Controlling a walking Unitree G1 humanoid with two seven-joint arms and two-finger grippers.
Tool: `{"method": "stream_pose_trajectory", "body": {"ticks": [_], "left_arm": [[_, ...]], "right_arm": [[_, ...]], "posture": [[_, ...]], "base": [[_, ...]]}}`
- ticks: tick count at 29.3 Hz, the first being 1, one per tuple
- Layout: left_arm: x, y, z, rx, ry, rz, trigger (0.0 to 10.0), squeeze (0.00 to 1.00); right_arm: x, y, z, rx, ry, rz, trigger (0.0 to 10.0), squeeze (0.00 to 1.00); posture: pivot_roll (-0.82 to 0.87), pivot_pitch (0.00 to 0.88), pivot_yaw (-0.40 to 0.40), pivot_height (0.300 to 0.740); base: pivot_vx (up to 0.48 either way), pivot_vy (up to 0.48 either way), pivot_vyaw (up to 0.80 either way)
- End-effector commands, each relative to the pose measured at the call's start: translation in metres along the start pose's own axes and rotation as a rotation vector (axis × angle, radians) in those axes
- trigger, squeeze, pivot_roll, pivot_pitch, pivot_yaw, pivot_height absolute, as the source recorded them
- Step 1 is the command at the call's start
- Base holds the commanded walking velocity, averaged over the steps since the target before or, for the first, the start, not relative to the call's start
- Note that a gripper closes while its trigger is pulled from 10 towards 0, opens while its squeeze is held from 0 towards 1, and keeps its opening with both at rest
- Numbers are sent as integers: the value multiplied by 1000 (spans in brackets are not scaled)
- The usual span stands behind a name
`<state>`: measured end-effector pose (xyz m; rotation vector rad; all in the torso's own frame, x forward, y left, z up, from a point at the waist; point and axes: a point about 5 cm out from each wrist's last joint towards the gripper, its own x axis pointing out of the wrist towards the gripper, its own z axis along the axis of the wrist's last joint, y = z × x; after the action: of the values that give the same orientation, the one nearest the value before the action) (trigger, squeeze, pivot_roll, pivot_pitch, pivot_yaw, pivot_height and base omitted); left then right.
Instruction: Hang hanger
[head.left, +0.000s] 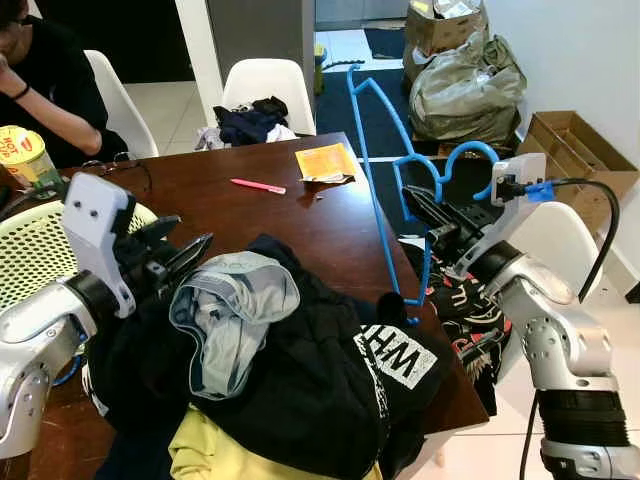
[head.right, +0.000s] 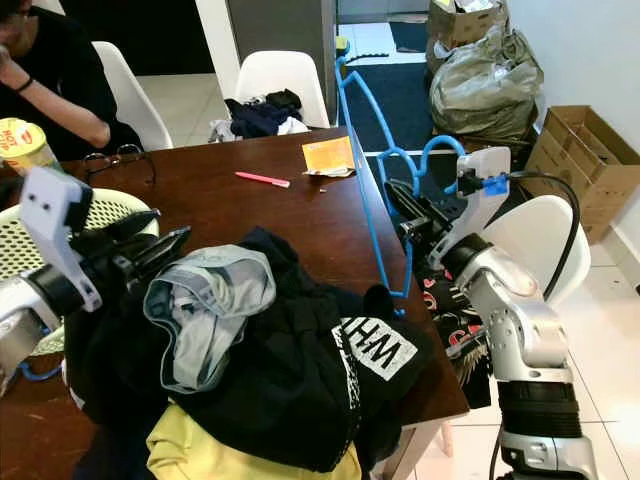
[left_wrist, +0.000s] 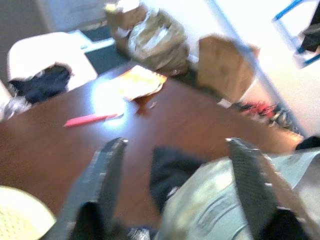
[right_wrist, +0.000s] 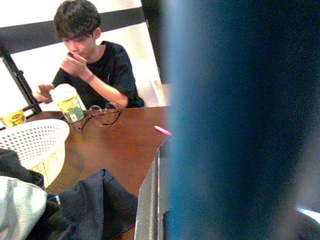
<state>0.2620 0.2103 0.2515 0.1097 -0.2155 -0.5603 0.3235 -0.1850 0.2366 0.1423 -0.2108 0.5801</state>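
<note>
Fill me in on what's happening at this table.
The robot's right gripper holds a blue hanger upright at the table's right edge, fingers shut on it near the hook. The left gripper is open over a pile of clothes, beside a light grey garment. Nothing hangs on the hanger yet. A person sits at the far corner.

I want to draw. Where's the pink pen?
The pink pen lies on the brown table, on the far side, left of the orange paper and beyond the clothes pile.
</note>
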Motion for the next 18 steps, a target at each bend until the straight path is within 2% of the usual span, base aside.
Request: {"method": "stream_pose_trajectory", "body": {"ticks": [1,3,4,6,8,9,10,12,14,15,16,17,18], "left_arm": [[-1,-17,14,6,-40,-141,10000,1000],[-5,-26,29,-13,-90,-259,10000,1000],[-5,-26,29,-13,-90,-259,10000,1000],[-5,-20,42,-31,-164,-250,10000,1000],[-5,-20,42,-31,-164,-250,10000,1000],[-4,-15,41,-19,-160,-226,10000,1000],[-1,-11,33,23,-106,-202,10000,0],[7,-2,4,150,74,-134,10000,0],[7,-2,4,150,74,-134,10000,0],[12,1,-9,216,151,-125,10000,0],[12,1,-9,216,151,-125,10000,0],[17,2,-19,305,200,-127,10000,0],[17,2,-19,305,200,-127,10000,0]], "right_arm": [[2,5,0,4,-3,20,10000,0],[2,5,0,4,-5,20,10000,0],[2,5,0,4,-5,20,10000,0],[2,4,0,3,-6,15,10000,0],[2,4,0,3,-6,15,10000,0],[2,4,0,2,-6,13,10000,0],[3,4,0,1,-7,11,10000,0],[4,5,-1,2,-7,10,10000,0],[4,5,-1,2,-7,10,10000,0],[4,5,-1,-1,-5,11,10000,0],[4,5,-1,-1,-5,11,10000,0],[4,6,-1,-2,-4,10,10000,0],[4,6,-1,-2,-4,10,10000,0]], "posture": [[49,123,33,740],[50,124,32,740],[50,124,32,740],[51,124,32,740],[51,124,32,740],[51,123,33,740],[51,122,32,740],[51,123,32,740],[51,123,32,740],[49,121,32,740],[49,121,32,740],[45,122,31,740],[45,122,31,740]], "base": [[0,0,0],[0,0,0],[0,0,0],[0,0,0],[0,0,0],[0,0,0],[0,0,0],[0,0,0],[0,0,0],[0,0,0],[0,0,0],[0,0,0],[0,0,0]]}}
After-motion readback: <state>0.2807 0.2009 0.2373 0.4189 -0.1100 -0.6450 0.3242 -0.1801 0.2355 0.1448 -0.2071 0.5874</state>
